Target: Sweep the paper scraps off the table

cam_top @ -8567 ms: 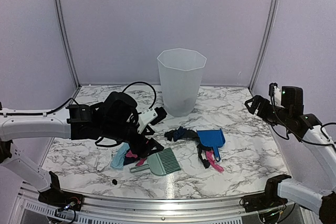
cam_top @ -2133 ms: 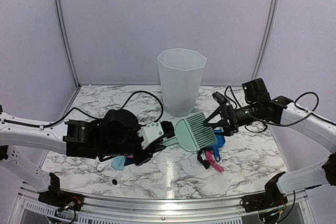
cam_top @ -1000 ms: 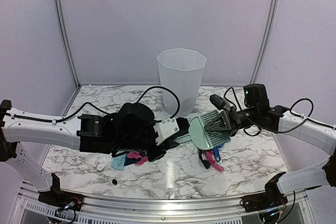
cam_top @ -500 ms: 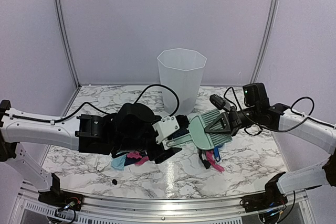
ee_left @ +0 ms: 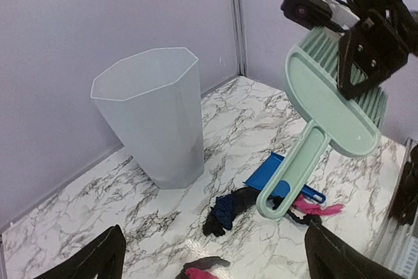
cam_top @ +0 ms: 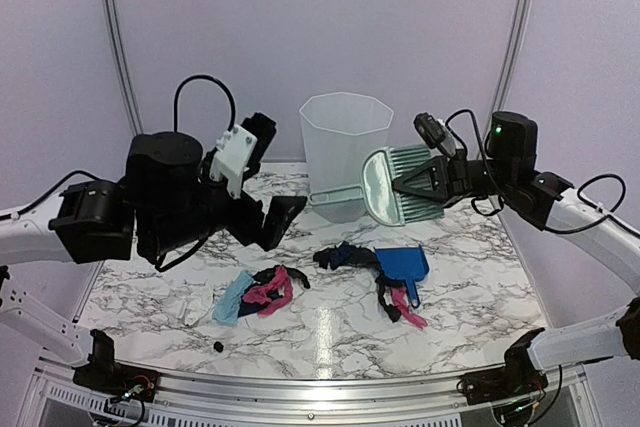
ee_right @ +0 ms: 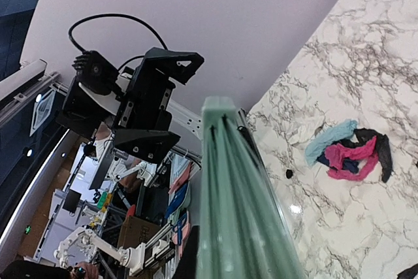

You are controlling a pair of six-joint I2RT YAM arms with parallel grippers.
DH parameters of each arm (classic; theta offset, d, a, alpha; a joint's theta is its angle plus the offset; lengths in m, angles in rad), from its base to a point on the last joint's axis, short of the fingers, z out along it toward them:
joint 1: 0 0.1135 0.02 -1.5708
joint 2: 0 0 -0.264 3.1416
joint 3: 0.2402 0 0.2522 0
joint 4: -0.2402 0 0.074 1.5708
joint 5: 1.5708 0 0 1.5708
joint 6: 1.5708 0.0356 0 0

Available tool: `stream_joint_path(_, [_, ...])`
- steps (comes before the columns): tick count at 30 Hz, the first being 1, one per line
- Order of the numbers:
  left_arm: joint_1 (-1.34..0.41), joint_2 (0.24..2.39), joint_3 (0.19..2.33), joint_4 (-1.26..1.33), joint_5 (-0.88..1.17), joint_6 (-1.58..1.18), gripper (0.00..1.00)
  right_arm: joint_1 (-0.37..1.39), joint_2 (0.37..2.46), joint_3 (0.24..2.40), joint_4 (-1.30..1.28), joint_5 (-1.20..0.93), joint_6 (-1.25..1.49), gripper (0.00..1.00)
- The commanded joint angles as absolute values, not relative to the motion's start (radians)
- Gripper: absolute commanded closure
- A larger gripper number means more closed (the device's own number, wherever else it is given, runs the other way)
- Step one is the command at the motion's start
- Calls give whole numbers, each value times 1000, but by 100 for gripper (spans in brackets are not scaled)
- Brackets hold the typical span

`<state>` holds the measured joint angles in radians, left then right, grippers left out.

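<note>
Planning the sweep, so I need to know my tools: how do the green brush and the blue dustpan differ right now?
The pale green brush is up in the air, clamped in the right gripper; the blue dustpan lies flat on the table, held by nothing. Some paper scraps lie right beside the dustpan; none touch the brush. Both have a handle.

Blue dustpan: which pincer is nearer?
Right. The right pincer, shut on the green brush, hangs roughly above the dustpan; the left pincer, open, is raised well to its left.
</note>
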<state>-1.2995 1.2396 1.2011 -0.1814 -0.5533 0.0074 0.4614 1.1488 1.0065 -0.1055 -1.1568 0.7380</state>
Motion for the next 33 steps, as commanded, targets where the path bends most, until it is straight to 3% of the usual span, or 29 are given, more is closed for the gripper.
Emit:
stream_joint_path(1, [-1224, 1210, 1379, -379, -531, -254, 1, 457, 1155, 1085, 186, -1127, 891, 100])
stream_joint_path(8, [-1019, 1194, 1466, -359, -39, -511, 1, 457, 1182, 1106, 521, -1126, 1046, 100])
stream_joint_path(14, [-968, 1205, 1445, -198, 244, -649, 2, 463, 1206, 1136, 557, -1130, 1077, 100])
stream_joint_path(21, [-969, 1315, 1465, -79, 413, -744, 18, 522, 1224, 1143, 500, -1110, 1042, 100])
stream_joint_path(33, [-974, 1402, 1494, -37, 478, -795, 47, 580, 1202, 1123, 353, -1073, 932, 100])
